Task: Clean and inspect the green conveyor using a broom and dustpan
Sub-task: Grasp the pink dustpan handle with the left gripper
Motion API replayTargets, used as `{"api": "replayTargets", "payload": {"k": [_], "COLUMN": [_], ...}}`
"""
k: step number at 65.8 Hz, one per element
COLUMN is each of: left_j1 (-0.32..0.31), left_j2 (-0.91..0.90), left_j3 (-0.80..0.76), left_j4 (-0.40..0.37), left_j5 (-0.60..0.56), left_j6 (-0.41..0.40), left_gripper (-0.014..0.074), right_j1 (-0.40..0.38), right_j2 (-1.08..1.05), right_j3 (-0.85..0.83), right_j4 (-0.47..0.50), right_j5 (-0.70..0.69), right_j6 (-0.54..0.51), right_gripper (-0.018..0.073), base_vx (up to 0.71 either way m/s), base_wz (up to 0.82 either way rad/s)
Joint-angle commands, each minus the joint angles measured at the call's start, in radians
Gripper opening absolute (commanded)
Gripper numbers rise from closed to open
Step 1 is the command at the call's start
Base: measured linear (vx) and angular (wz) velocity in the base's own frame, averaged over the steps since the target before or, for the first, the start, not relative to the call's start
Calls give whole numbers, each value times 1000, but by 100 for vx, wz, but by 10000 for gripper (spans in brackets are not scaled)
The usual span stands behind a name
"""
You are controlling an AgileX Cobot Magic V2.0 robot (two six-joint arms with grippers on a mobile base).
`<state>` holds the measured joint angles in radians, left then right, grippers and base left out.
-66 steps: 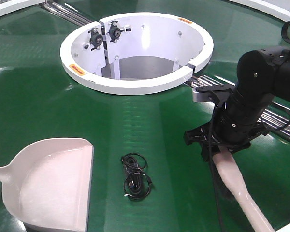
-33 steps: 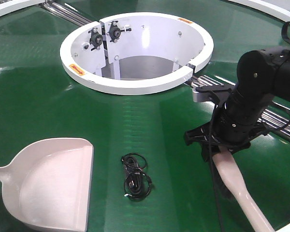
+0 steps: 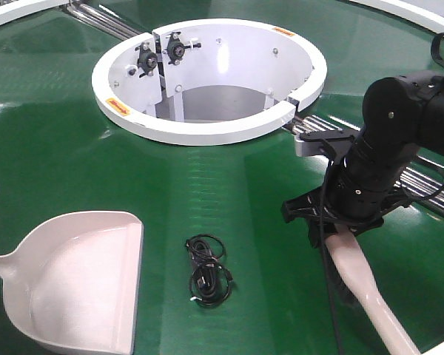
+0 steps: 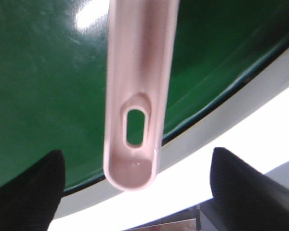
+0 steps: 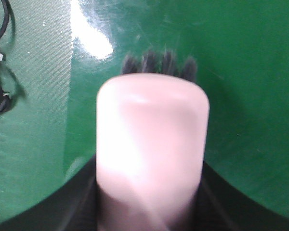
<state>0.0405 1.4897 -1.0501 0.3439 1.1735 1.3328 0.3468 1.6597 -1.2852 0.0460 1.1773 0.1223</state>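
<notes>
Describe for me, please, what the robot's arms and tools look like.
The right arm is glossy black with rounded, cylindrical joints, a silver-grey block at the wrist and a thin black cable trailing down. The right tool is black and angular. Of the left tool only two blurred black fingers show.

An industrial workshop: a large green conveyor [image 3: 59,148] with steel rollers [image 3: 422,185] fills the view.
</notes>
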Motion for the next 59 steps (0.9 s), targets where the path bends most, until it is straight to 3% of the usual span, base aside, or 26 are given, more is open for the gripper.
{"api": "replayTargets", "payload": {"k": [1, 29, 59], "left_j1": [8, 19, 39], "left_j2": [-7, 130, 180], "left_j3": [-29, -168, -167], "left_j4": [14, 10, -12], "left_j5": [-16, 73, 73], "left_j6": [0, -1, -5], "left_gripper": [568, 568, 568], "right_j1": [-2, -2, -2], "right_j2": [-43, -43, -43], "right_j3": [-30, -30, -30], "right_j4": [4, 4, 4], "right_j5": [-8, -8, -10], "right_j6": [-3, -3, -3], "right_gripper": [-6, -6, -6], "base_vx": [0, 0, 0], "base_wz": [0, 0, 0]}}
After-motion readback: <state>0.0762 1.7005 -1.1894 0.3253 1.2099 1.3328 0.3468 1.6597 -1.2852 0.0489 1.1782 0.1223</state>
